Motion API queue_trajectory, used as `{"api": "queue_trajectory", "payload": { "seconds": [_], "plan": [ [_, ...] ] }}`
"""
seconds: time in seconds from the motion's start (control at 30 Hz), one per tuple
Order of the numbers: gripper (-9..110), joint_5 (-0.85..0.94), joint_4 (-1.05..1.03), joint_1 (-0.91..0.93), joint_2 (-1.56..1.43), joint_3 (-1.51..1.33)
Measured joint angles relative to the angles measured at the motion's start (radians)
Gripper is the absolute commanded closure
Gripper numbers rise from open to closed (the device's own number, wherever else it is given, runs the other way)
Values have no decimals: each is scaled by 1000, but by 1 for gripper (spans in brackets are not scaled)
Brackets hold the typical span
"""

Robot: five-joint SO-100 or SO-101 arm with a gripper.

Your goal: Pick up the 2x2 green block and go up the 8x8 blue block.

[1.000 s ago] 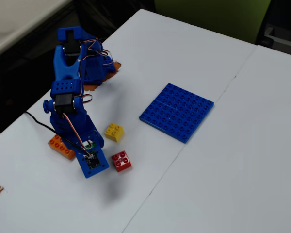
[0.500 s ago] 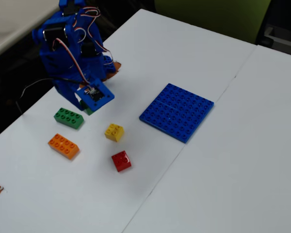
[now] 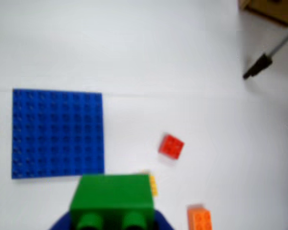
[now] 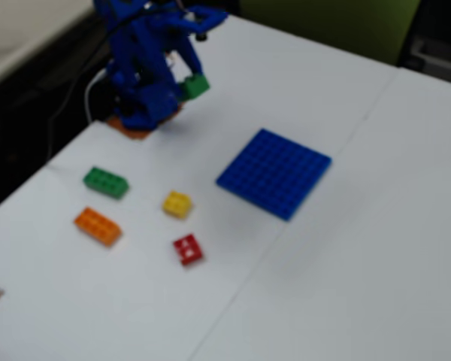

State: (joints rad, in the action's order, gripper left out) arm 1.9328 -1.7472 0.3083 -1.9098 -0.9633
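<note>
The 2x2 green block (image 4: 196, 86) hangs in the air above the table's back left part in the fixed view, with my gripper (image 4: 193, 81) shut on it. The wrist view shows this green block (image 3: 112, 197) at the bottom edge, studs toward the camera, with the blue jaws of the gripper (image 3: 111, 221) on either side. The 8x8 blue block (image 4: 274, 173) lies flat on the table, to the right of and nearer than the gripper. From the wrist camera the blue plate (image 3: 57, 133) appears left of and above the held block.
On the table's left lie a long green brick (image 4: 106, 182), an orange brick (image 4: 98, 226), a yellow brick (image 4: 177, 204) and a red brick (image 4: 188, 249). The red brick (image 3: 171, 145) and orange brick (image 3: 200, 218) show in the wrist view. A table seam runs beside the plate.
The arm rose from low among the bricks, carrying the small green block up and toward the back, then swung right. The long green brick is now uncovered.
</note>
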Motion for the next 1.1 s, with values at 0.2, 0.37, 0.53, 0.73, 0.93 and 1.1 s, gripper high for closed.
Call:
{"api": "queue_trajectory", "payload": {
  "seconds": [0.2,0.37,0.53,0.73,0.93,1.1],
  "plan": [
    [98,-221,0,-207,179,368],
    [98,-318,0,-305,365,600],
    [99,-351,-2,-368,497,612],
    [99,-377,-5,-376,638,643],
    [99,-336,-6,-376,650,532],
    [99,-281,-6,-367,650,390]
  ]
}}
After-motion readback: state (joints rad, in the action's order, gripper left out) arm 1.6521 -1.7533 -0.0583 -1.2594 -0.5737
